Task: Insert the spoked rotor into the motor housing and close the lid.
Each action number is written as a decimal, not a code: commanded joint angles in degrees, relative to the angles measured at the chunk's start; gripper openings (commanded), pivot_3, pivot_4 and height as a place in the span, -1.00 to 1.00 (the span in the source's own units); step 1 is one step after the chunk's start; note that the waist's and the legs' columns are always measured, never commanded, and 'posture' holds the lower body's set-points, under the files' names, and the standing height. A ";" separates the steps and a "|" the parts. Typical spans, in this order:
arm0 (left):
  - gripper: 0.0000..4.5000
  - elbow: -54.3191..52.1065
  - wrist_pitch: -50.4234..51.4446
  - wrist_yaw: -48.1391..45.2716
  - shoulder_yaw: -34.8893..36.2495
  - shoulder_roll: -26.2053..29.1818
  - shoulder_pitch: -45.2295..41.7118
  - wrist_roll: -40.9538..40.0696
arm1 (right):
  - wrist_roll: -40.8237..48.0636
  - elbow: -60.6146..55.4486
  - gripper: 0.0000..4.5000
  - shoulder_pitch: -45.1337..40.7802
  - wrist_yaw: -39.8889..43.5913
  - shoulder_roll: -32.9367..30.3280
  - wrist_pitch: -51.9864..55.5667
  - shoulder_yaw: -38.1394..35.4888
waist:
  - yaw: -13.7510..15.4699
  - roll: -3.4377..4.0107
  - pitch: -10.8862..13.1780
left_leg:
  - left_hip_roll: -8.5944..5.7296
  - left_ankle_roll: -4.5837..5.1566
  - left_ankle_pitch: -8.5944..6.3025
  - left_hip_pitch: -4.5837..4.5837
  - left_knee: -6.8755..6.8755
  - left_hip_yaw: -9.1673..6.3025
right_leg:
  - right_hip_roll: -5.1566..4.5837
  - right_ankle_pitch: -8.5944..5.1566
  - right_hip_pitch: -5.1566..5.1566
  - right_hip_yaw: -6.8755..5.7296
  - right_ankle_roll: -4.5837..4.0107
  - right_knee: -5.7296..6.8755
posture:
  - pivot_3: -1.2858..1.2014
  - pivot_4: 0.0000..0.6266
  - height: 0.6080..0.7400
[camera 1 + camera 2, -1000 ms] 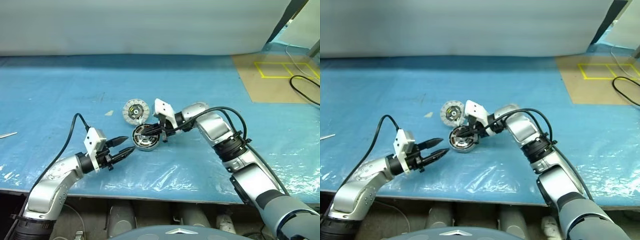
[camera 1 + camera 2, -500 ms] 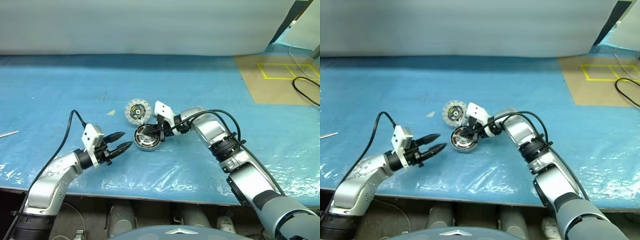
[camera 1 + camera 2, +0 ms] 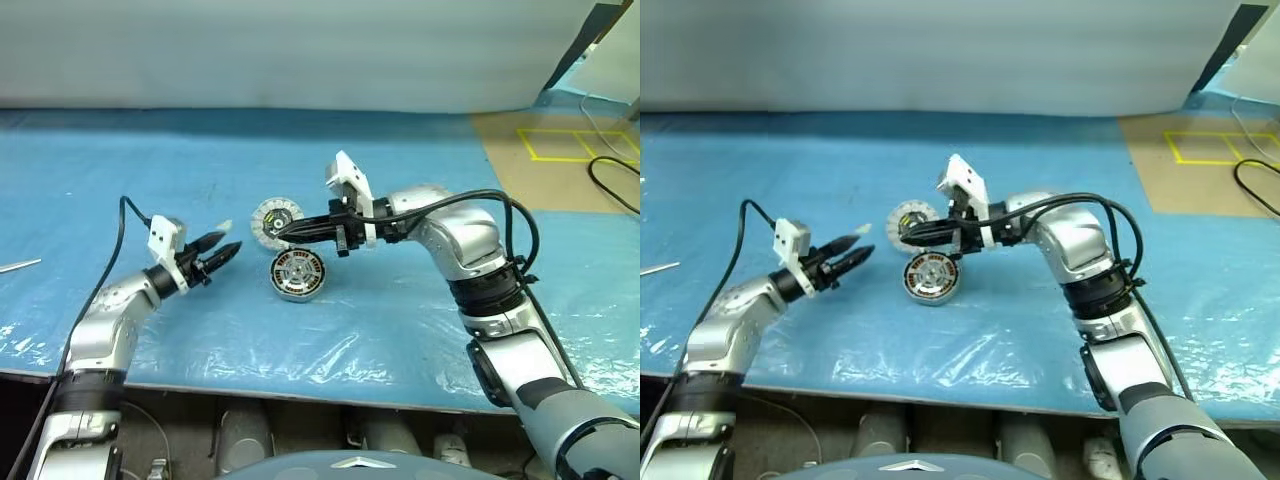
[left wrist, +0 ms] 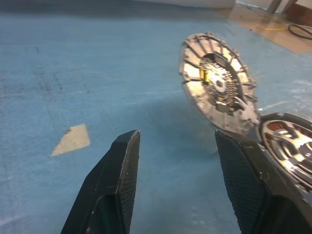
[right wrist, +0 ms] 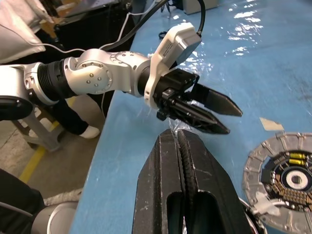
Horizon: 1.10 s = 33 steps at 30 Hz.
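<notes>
While the left claw [image 3: 224,250] stands spread and holds nothing, the lid [image 3: 274,221] lies just ahead of its tips, tilted up with its white-segmented face showing, a little toward the robot's right. In the left wrist view the lid [image 4: 218,89] sits past and to one side of the gap between the fingers [image 4: 114,187], so the reach looks slightly off-line. Right claw [image 3: 285,233] is pressed together, empty, hovering above the lid's near edge, tips pointing at the left claw. Motor housing [image 3: 297,275] rests flat just beside the lid, on the robot's side, the spoked rotor [image 3: 931,272] apparently seated in it. My read: lid is next, and both claws are about equally close. Being a flat disc, it offers no long axis, only its rim. Desk is blue plastic sheeting, wrinkled and glossy near the front edge; a pale scrap [image 4: 71,139] lies near the left claw. Yellow marks [image 3: 570,140] at far right.
</notes>
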 commanded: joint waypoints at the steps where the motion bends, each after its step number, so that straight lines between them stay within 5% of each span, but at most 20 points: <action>1: 0.15 8.16 -3.12 -1.05 0.16 -0.60 -4.65 2.03 | 1.80 -3.57 -0.99 1.50 -2.81 -1.32 2.24 -1.66 | 0.41 0.00 0.00 | 0.00 -0.01 0.00 -0.01 0.00 0.00 | 0.00 0.00 0.00 0.00 0.00 -0.02 | 0.03 -0.52 1.00; 2: 0.15 10.71 -4.53 -1.38 -0.11 -0.59 -5.86 3.15 | 2.13 -4.26 -0.99 1.86 -3.42 -1.74 2.65 -1.89 | 0.49 0.00 0.01 | -0.02 -0.01 0.00 -0.03 0.00 0.00 | -0.01 0.01 -0.01 0.01 0.01 -0.02 | 0.03 -0.52 1.00; 10: -0.98 34.10 -11.71 -7.39 -0.27 -4.77 -20.25 6.46 | 5.65 -9.09 -1.00 4.69 -7.84 -4.53 6.79 -4.71 | 1.22 -0.02 0.01 | -0.04 -0.04 0.02 -0.08 -0.06 -0.08 | 0.00 0.19 -0.02 -0.02 0.33 -0.04 | 0.03 -0.52 1.00; 22: -0.99 56.39 -14.28 -12.52 1.29 -10.28 -37.94 9.87 | 12.72 -16.02 -1.00 13.11 -8.70 -11.73 12.99 -5.86 | 2.08 -0.07 0.05 | -0.19 -0.06 0.02 -0.33 -0.12 -0.21 | -0.07 0.41 -0.02 -0.03 0.68 -0.31 | 0.03 -0.52 1.00; 29: -0.99 60.20 -11.33 -15.10 3.47 -11.63 -43.01 9.94 | 13.99 -18.38 -1.00 14.05 -11.88 -13.21 14.72 -6.85 | 2.36 -0.08 0.05 | -0.27 -0.07 0.03 -0.38 -0.13 -0.27 | -0.11 0.51 0.00 -0.02 0.85 -0.55 | 0.03 -0.52 1.00; 33: -0.99 59.16 -9.84 -24.42 0.59 -12.65 -44.52 12.33 | 14.75 -19.29 -1.00 14.55 -12.97 -14.15 15.36 -7.18 | 2.62 -0.11 0.07 | -0.46 -0.06 0.03 -0.50 -0.22 -0.30 | -0.25 0.62 0.09 -0.01 1.02 -0.91 | 0.03 -0.52 1.00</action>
